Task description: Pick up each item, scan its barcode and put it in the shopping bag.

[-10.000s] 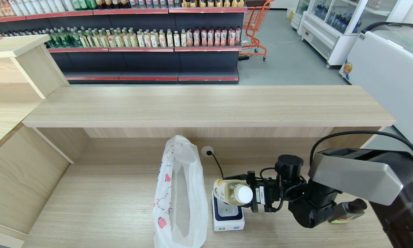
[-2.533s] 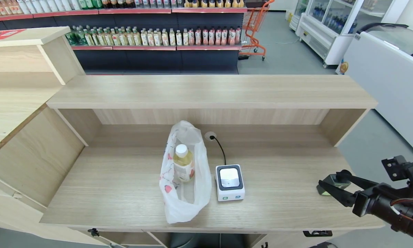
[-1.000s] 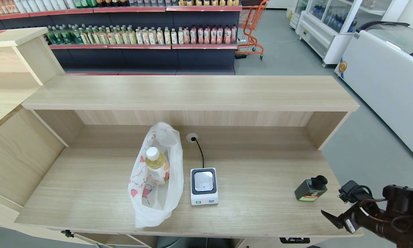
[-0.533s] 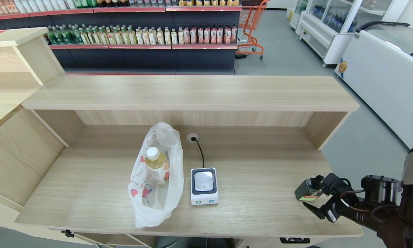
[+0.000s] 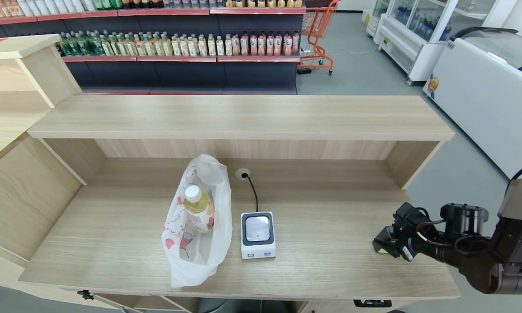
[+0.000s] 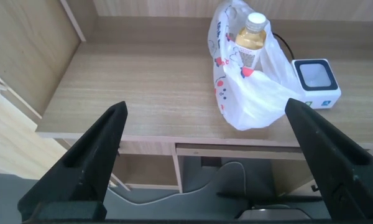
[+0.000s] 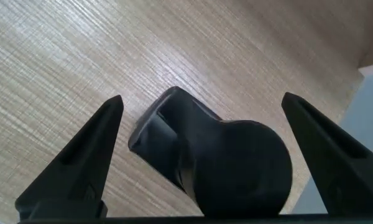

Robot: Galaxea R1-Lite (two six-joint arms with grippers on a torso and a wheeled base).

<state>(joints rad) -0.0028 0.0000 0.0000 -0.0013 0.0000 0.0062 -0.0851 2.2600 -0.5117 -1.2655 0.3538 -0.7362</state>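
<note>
The small dark bottle with a round black cap (image 7: pixel 224 162) sits on the light wooden desk (image 5: pixel 330 217), near its right end. The right end effector (image 7: pixel 203 109) straddles it, fingers spread wide and clear of its sides, the arm reaching in low from the right. Well to the left, a white plastic shopping bag (image 5: pixel 217 226) holds an upright yellow drink bottle (image 5: pixel 196 206), just beside a white barcode scanner (image 5: pixel 257 234). The left end effector (image 6: pixel 206 107) hangs wide open off the desk's near edge.
</note>
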